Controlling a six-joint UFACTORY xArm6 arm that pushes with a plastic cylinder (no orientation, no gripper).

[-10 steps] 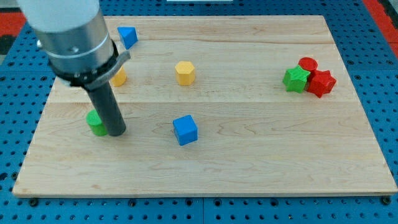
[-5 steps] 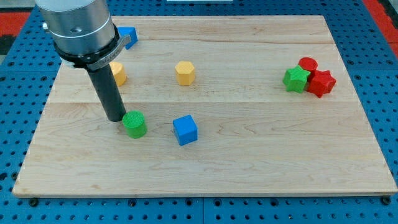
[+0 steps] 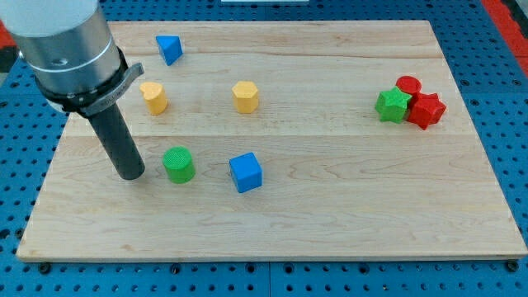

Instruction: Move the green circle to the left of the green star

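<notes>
- The green circle (image 3: 178, 164) is being seen in the lower left part of the wooden board (image 3: 330, 206), near the blue cube (image 3: 246, 172) on its right.
- My tip (image 3: 131, 175) is resting on the board just left of the green circle, with a small gap showing between them; nothing is being held by the plain rod.
- The green star (image 3: 393, 105) is sitting far off at the view's right, touching the red star (image 3: 426, 110) and the red circle (image 3: 407, 85).
- The blue cube is lying close to the straight path toward the green star.
- Pale wood grain is being shown on the board, over a blue perforated base (image 3: 25, 157).
- Eight blocks are being counted: two green, two red, two blue including a triangular block (image 3: 169, 48), and two yellow (image 3: 153, 96) (image 3: 245, 96).
</notes>
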